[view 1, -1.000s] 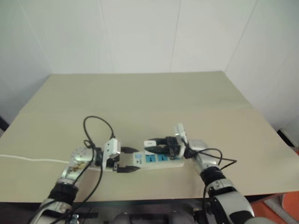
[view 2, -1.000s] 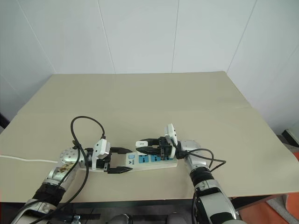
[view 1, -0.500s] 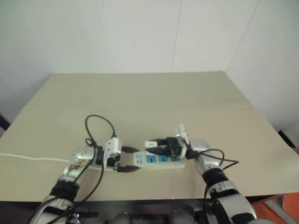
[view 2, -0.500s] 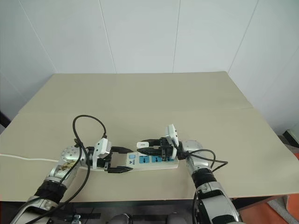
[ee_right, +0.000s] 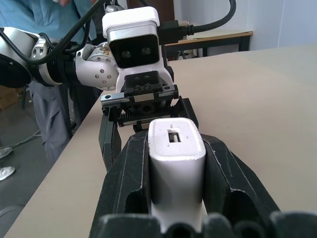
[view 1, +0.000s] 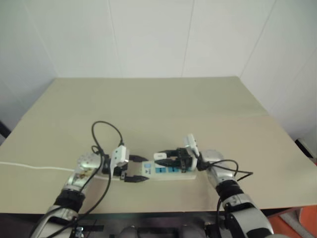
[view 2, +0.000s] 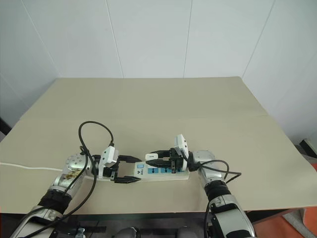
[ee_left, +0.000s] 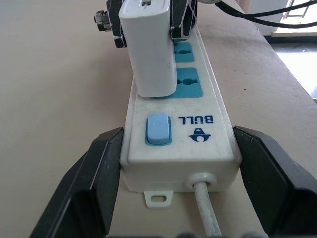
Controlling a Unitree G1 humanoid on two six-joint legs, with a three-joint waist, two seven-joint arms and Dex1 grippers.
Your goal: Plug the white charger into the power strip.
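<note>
The power strip (view 2: 166, 172) lies flat near the table's front edge, blue sockets up. My left gripper (view 2: 140, 169) is shut on its switch end, one black finger (ee_left: 99, 173) against each long side. My right gripper (ee_right: 176, 144) comes in from the right and is shut on the white charger (view 2: 152, 156). The charger (ee_left: 148, 49) stands upright over the sockets just past the blue switch (ee_left: 157, 129). Its prongs are hidden, so I cannot tell whether they sit in a socket.
The strip's thin white cord (view 2: 25, 167) trails left across the tan table (view 2: 163, 109). A black cable loop (view 2: 94, 133) rises over my left wrist. A person in a blue shirt (ee_right: 29, 15) stands beyond the table's edge in the right wrist view.
</note>
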